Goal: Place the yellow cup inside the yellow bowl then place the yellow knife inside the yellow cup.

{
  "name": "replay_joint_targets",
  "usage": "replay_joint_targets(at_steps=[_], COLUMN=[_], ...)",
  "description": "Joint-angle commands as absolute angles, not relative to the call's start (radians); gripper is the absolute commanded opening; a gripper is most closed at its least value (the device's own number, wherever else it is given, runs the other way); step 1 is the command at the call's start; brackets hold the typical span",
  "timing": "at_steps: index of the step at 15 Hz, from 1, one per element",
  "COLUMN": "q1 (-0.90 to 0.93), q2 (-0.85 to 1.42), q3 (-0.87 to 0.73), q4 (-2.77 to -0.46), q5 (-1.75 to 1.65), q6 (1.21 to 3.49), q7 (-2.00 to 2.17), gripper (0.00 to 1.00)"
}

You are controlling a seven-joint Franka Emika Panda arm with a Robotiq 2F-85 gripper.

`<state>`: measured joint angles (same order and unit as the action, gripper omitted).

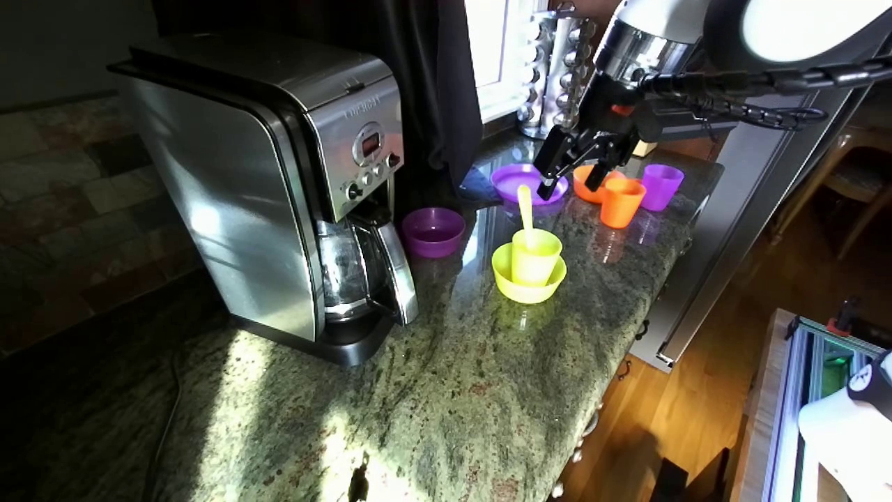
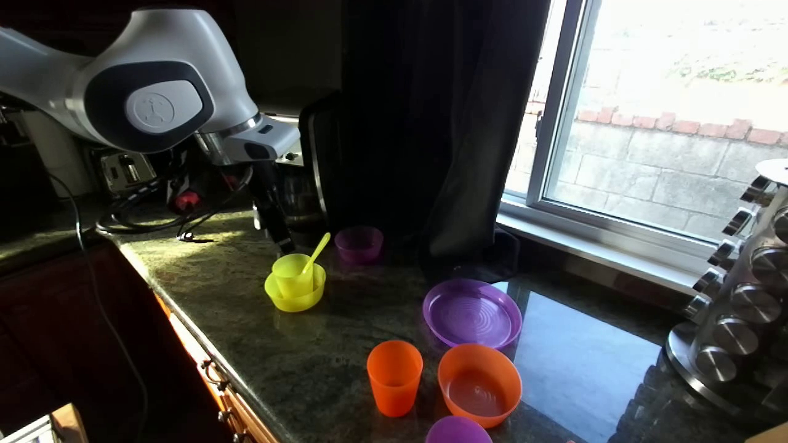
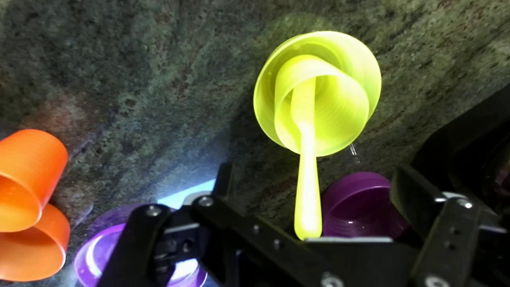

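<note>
The pale yellow cup (image 1: 536, 268) stands inside the yellow bowl (image 1: 526, 294) on the counter. The yellow knife (image 1: 525, 209) is inside the cup, leaning on its rim with the handle sticking out. Both exterior views show this, with cup (image 2: 293, 284), bowl (image 2: 300, 304) and knife (image 2: 317, 251). In the wrist view the knife (image 3: 308, 191) crosses the rim of the cup (image 3: 338, 113), which sits in the bowl (image 3: 368, 63). My gripper (image 3: 318, 185) is open, its fingers spread apart without touching the knife handle. In an exterior view the gripper (image 1: 570, 184) is above the counter.
A coffee maker (image 1: 265, 139) stands on the counter (image 1: 446, 397) by a dark purple bowl (image 1: 433, 244). A flat purple dish (image 2: 471, 317), orange cup (image 2: 394, 381), orange bowl (image 2: 479, 391) and purple cup (image 2: 458, 431) stand near each other. A spice rack (image 2: 732, 307) is by the window.
</note>
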<state>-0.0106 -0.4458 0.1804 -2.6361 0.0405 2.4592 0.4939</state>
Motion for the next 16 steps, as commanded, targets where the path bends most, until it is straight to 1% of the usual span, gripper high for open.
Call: replay_joint_targets(at_steps=[1,9,10,16], q1=[-0.014,-0.012,-0.012,-0.012], q2=[-0.475,-0.473,-0.465,-0.464], q3=[0.166,0.158,0.167,0.167], q4=[-2.606,-2.561,-2.571,-2.569], q5=[0.036,0.03,0.036,0.036], q6=[2.339,2.243,2.282,2.281], q7=[0.464,0.44,0.462,0.461], gripper=[1.0,1.0,1.0,1.0])
